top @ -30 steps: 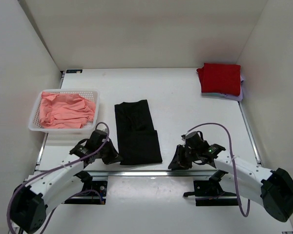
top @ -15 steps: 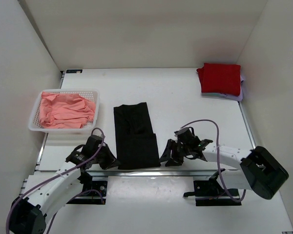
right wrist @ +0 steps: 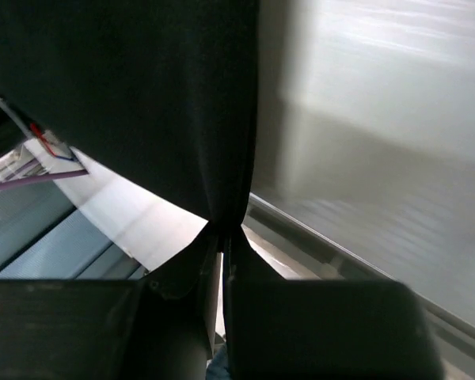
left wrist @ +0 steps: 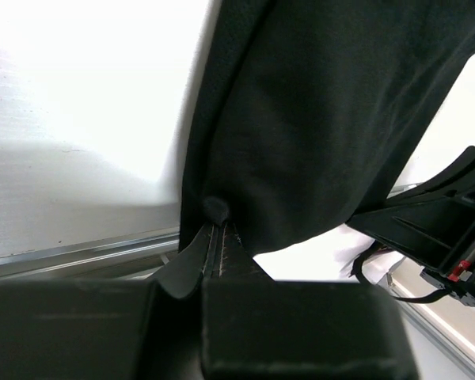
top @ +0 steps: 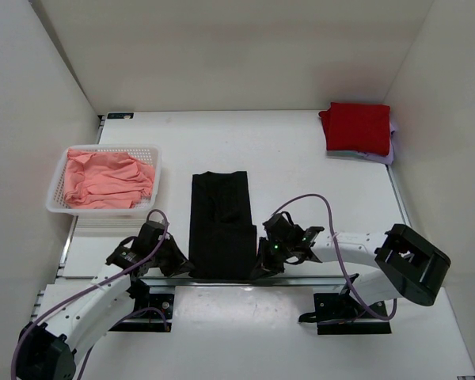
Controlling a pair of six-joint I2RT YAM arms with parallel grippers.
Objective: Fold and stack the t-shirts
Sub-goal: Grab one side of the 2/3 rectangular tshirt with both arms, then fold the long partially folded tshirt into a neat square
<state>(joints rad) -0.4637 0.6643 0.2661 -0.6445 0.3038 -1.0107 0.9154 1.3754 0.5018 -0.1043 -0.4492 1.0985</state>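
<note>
Both pairs of fingers are shut tight on cloth; the left fingers [top: 176,262] pinch the near left corner of the black shirt [top: 219,226], and the right fingers [top: 261,266] pinch its near right corner. In the left wrist view the left fingers [left wrist: 214,231] meet with only a bit of dark cloth between them; the black shirt [left wrist: 317,119] spreads away from them and fills about a third of that view. In the right wrist view the right fingers [right wrist: 226,237] are closed the same way, and the black shirt [right wrist: 142,95] goes up from them in a dark sheet.

From the top, the black shirt is a long thin strip in the middle of the white surface [top: 301,174]; its near end is at the near edge, between the two arms; its far end points to the back wall; there is a small bump in the cloth about halfway along.

A red shirt [top: 356,128] lies folded in the far right corner; it sits on a lilac shirt [top: 388,153], and only a thin edge of the lilac one shows. Pink shirts [top: 107,178] lie bunched up in a white basket [top: 59,207] on the left side; the basket is well apart from the black shirt.
</note>
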